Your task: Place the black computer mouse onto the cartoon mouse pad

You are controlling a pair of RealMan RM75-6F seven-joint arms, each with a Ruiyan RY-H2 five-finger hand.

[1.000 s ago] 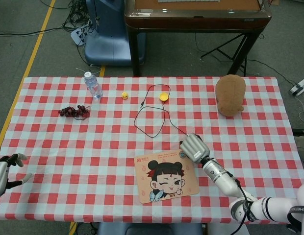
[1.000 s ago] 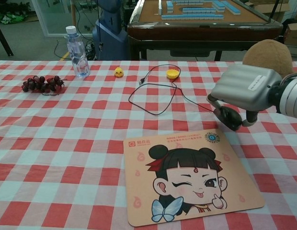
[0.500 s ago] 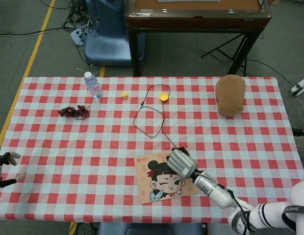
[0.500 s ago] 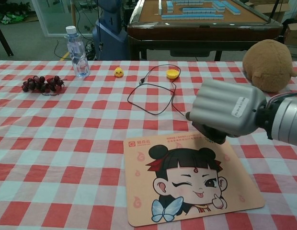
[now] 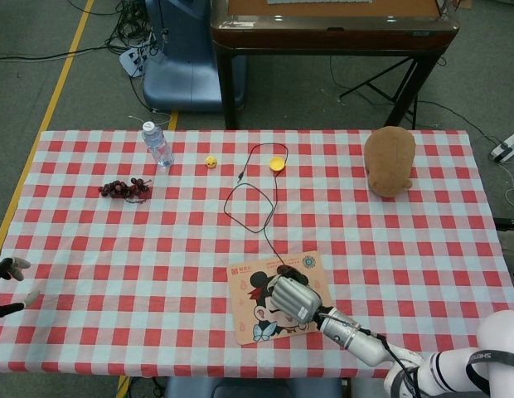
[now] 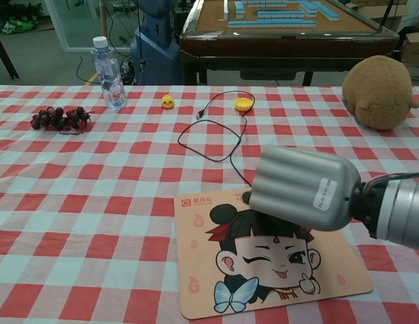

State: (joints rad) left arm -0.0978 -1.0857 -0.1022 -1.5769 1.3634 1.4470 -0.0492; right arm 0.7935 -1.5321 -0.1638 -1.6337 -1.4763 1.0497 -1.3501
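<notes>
Checked tablecloth (image 5: pixel 157 240) is spread under everything; the pad (image 6: pixel 263 263) is laid near its front edge. Over the pad, the mouse (image 6: pixel 248 198) is gripped beneath the right hand (image 6: pixel 301 189); the left hand (image 5: pixel 4 278) is held spread at the table's edge.

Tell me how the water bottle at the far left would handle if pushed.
The water bottle stands upright, tall on a narrow base, so a push near its cap would probably tip it. It looks like clear thin plastic, likely light and slightly squashy. Once on its side, its round body would probably roll across the checked tablecloth.
</notes>
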